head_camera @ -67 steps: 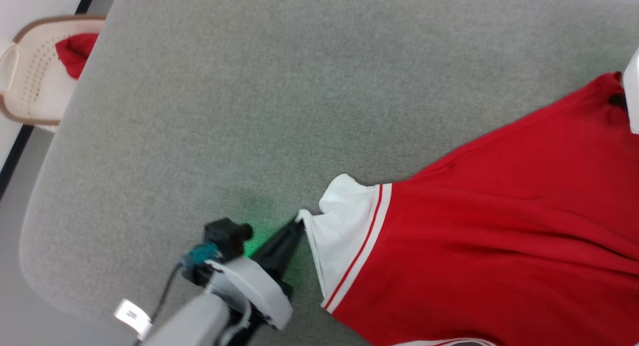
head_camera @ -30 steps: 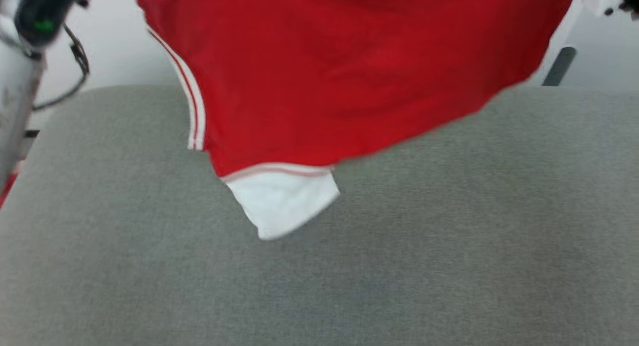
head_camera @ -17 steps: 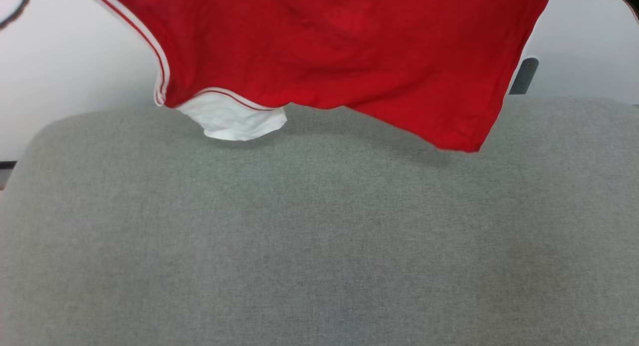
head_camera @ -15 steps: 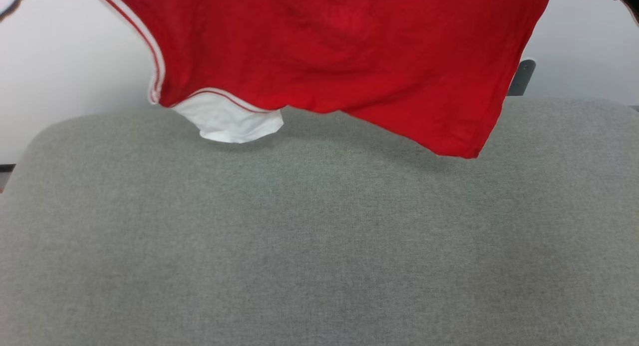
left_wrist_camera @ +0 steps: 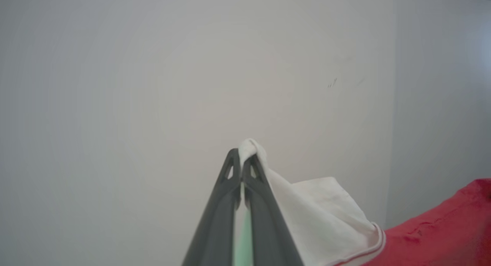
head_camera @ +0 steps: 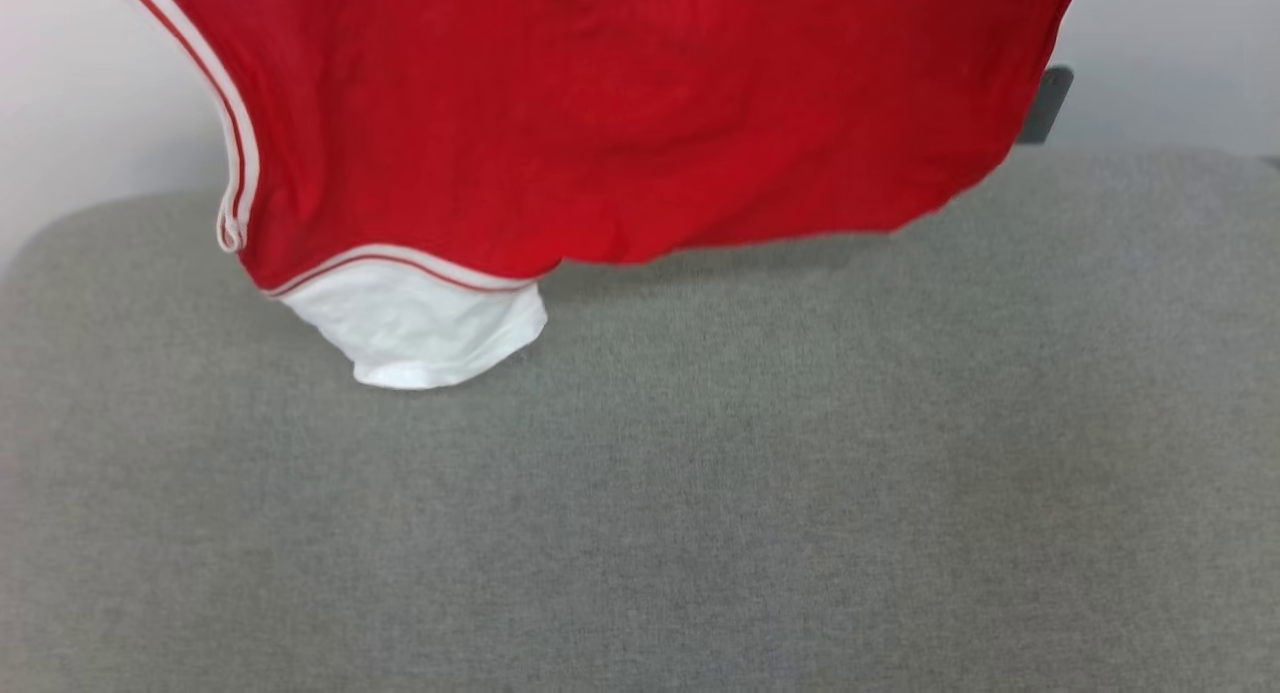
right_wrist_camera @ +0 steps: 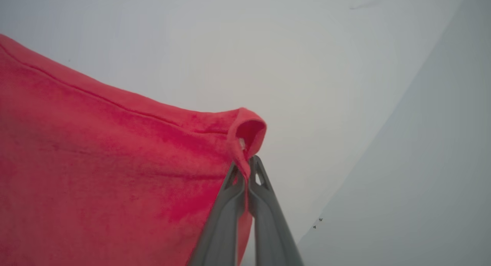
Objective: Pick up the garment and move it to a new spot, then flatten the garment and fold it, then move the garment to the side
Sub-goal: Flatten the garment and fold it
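The garment (head_camera: 620, 113), a red jersey with white sleeves and red-white striped trim, hangs spread across the top of the head view above the grey padded surface (head_camera: 700, 493). One white sleeve (head_camera: 420, 328) dangles down onto that surface. In the left wrist view my left gripper (left_wrist_camera: 241, 158) is shut on the edge of a white sleeve (left_wrist_camera: 318, 208), raised before a pale wall. My right gripper (right_wrist_camera: 245, 168) in the right wrist view is shut on a folded red corner of the garment (right_wrist_camera: 115, 174).
A pale wall (head_camera: 80, 93) rises behind the grey surface. A dark grey post (head_camera: 1045, 103) stands at the back right, just past the cloth's edge. Grey surface stretches bare below the hanging cloth.
The garment was lifted off the surface by both grippers and spread in the air. In the last half second it has sunk, and the white sleeve now touches the surface.
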Tool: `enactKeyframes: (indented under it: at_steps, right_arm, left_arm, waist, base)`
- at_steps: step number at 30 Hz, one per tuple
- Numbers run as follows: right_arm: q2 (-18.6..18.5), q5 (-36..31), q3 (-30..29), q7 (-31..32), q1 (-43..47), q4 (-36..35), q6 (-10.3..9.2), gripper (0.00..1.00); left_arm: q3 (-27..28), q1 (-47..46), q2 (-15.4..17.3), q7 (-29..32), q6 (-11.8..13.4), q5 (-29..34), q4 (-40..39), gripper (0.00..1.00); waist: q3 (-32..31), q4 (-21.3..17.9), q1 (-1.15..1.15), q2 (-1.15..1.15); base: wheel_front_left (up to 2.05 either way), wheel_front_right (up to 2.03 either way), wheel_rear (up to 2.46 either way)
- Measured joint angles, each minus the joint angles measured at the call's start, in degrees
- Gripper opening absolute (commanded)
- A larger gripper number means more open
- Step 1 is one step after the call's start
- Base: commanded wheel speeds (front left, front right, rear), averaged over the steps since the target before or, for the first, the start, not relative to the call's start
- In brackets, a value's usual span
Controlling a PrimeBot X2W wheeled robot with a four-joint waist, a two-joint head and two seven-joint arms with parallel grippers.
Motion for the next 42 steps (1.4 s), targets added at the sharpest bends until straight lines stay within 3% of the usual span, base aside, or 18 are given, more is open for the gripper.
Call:
enactKeyframes:
  at_steps: [5, 16, 25, 32, 42]
  right_arm:
    - [-0.3, -1.6, -0.7, -3.3, -4.4, 1.2, 0.00, 0.00]
    - [2.1, -10.7, -4.8, -19.2, -14.5, 8.9, 0.00, 0.00]
    - [0.5, -22.4, -10.9, -23.0, -22.4, 9.5, 0.00, 0.00]
    - [1.4, -34.1, -21.2, -23.1, -16.9, 3.2, 0.00, 0.00]
    - [5.4, -42.8, -27.6, -23.1, -10.7, 7.3, 0.00, 0.00]
  left_arm:
    - [-1.3, -4.6, 0.2, -2.8, 0.0, 0.4, 0.5, 0.00]
    - [-2.2, -17.9, -1.1, -12.0, 0.0, 3.6, 3.0, 0.00]
    - [-2.0, -26.2, -2.6, -17.8, 0.0, 4.7, 2.1, 0.00]
    - [1.7, -23.4, -3.4, -18.4, 0.0, 5.0, 0.0, 0.00]
    - [5.0, -12.0, -7.1, -18.5, 0.0, 7.8, 0.7, 0.00]
  waist:
    - [4.2, -0.1, 0.00, 0.00]
    - [17.1, -0.8, 0.00, 0.00]
    - [29.7, -0.8, 0.00, 0.00]
    - [39.1, 0.3, 0.00, 0.00]
    - [47.1, 3.6, 0.00, 0.00]
  base:
    - [0.00, 0.00, 0.00]
    - [0.00, 0.00, 0.00]
    - [0.00, 0.00, 0.00]
    - [0.00, 0.00, 0.00]
    - [0.00, 0.00, 0.00]
